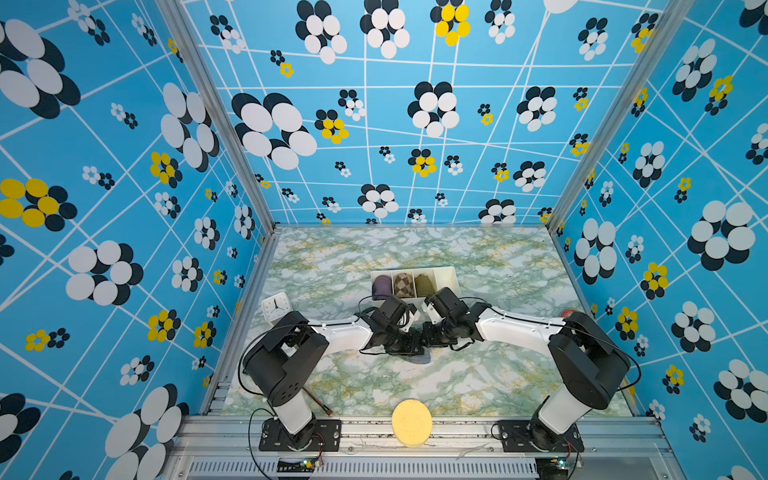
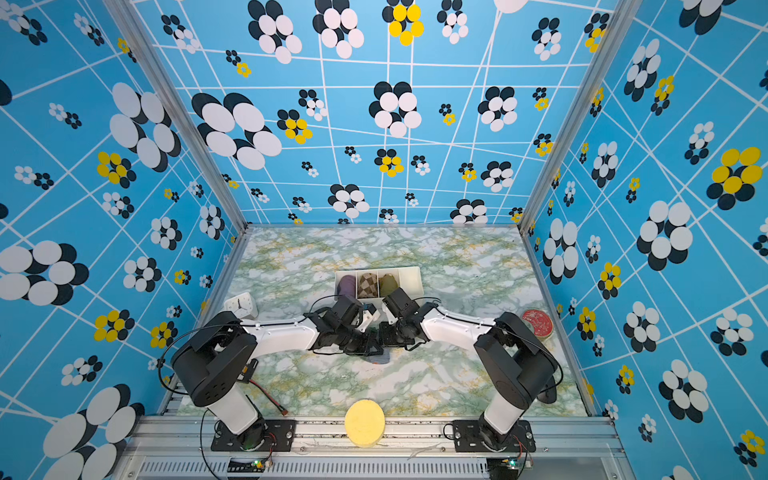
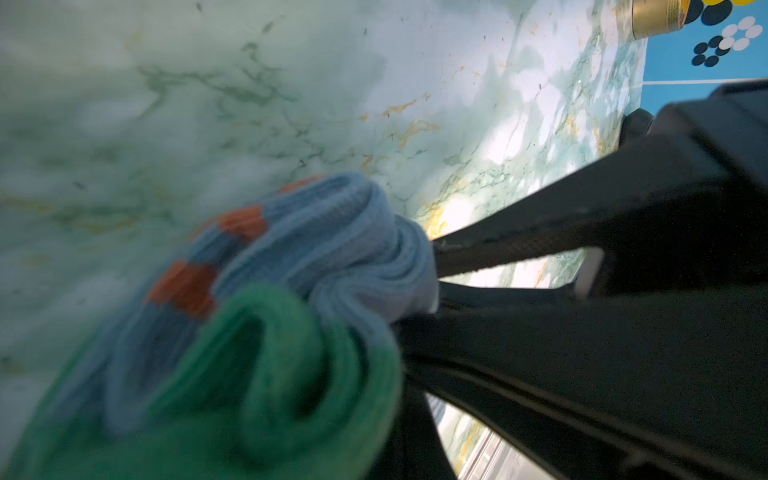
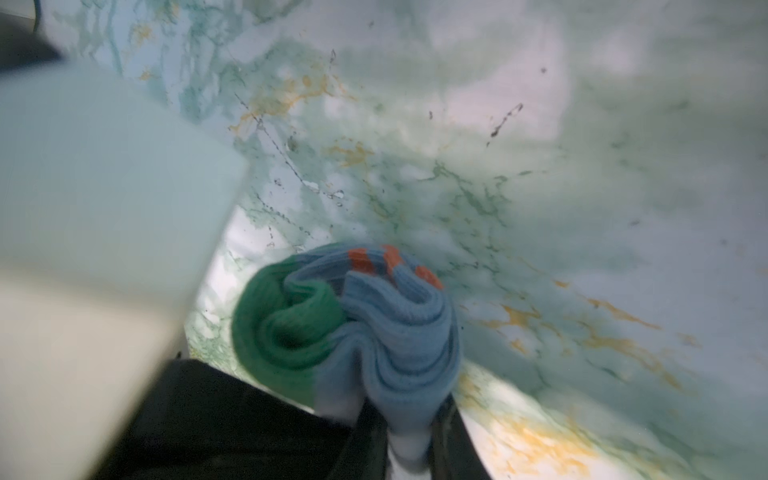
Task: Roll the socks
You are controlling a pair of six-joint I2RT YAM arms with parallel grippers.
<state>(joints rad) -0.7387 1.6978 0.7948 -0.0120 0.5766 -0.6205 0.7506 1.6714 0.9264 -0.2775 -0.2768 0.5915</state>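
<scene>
Yellow round sponge (image 1: pixel 411 423) lies on the near rail, between the two arm bases. From those bases both arms rise with elbows out to the sides, and their white forearms slant inward to meet low over the middle of the marbled table (image 1: pixel 478 382), wrists bent down.

Left gripper (image 3: pixel 434 282) is pressed together on a grey-blue fold of the socks (image 3: pixel 332 249). Right gripper (image 4: pixel 409 436) pinches the bundle from the opposite side, fabric bunched between its fingers. The socks form a loose roll at the table's middle, green coiled inside and orange stripes outside. In both top views only a sliver shows beneath the wrists.

Farther left stands a white clock (image 1: pixel 276 306), farther right a red round tin (image 2: pixel 537 324). Just beyond the wrists sits a white divided tray (image 1: pixel 446 272) holding purple, checkered and olive rolls.
</scene>
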